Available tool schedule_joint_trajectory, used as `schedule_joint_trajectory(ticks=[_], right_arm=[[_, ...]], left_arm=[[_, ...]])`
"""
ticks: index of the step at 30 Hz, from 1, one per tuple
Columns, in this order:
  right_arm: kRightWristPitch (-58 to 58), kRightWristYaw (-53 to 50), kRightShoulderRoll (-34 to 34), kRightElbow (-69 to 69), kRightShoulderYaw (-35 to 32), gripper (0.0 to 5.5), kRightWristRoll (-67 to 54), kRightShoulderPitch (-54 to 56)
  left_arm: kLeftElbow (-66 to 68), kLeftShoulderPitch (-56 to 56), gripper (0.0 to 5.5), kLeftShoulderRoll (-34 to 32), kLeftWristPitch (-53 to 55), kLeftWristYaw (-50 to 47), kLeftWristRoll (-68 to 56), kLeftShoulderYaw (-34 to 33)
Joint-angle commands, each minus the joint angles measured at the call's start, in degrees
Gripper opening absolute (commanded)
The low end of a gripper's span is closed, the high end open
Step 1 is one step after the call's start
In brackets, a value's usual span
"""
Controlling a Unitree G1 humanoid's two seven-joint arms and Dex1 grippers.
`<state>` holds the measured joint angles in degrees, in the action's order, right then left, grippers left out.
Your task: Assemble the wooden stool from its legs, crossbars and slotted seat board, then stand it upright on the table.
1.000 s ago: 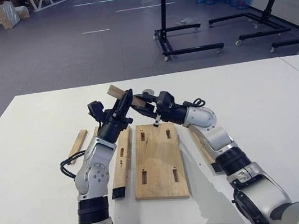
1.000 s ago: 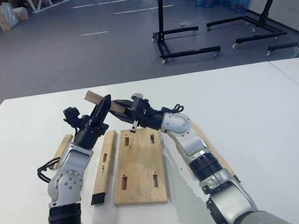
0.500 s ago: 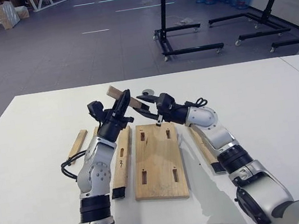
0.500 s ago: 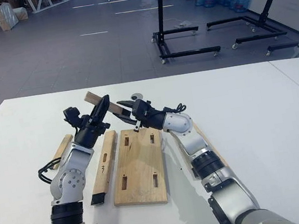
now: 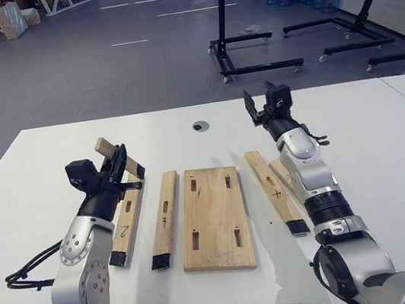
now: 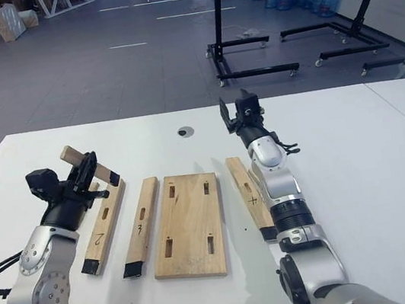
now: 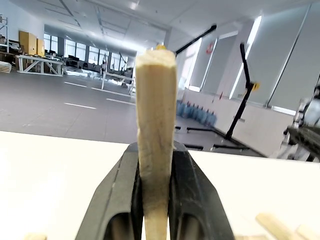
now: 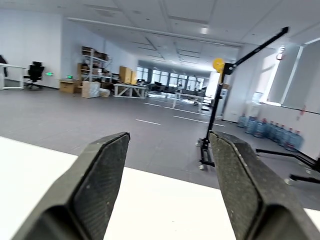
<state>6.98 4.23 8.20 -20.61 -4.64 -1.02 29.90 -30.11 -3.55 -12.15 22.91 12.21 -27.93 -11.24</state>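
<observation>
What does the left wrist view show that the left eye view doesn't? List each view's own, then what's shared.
Left wrist: the wooden bar's narrow edge squeezed between both black fingers, no gap visible. Left eye: the seat board with four slots, lying flat, and a round hole in the table beyond it. Both: the left gripper shut on that bar, above the table.

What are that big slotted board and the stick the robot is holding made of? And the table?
The slotted seat board looks like pale unpainted wood, with faint grain. The held stick seems the same bare light wood. The table is smooth matte white, perhaps laminate.
</observation>
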Motion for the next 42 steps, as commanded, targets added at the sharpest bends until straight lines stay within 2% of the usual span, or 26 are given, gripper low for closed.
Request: schedule_joint_trajectory(ticks=[1, 5, 15, 42], right_arm=[[0.3, -4.1, -2.1, 0.6, -0.4, 2.91, 0.8, -2.6], [0.6, -5.7, -3.5, 1.6, 0.0, 2.91, 1.1, -4.2], [0.7, -4.9, -3.4, 0.3, 0.0, 2.91, 0.9, -2.8], [0.4, -3.0, -3.1, -1.6, 0.1, 2.91, 0.7, -0.8]], left_arm=[[-2.0, -4.6, 0.39, -3.2, 3.6, 0.3, -0.9, -3.0], [-1.7, -7.2, 0.39, -4.7, 4.0, 0.3, -0.3, -5.1], [5.7, -6.5, 0.39, -3.5, -1.0, 0.6, 3.7, -4.3], [11.6, -5.1, 0.39, -0.9, -4.1, 0.1, 7.8, -1.0]])
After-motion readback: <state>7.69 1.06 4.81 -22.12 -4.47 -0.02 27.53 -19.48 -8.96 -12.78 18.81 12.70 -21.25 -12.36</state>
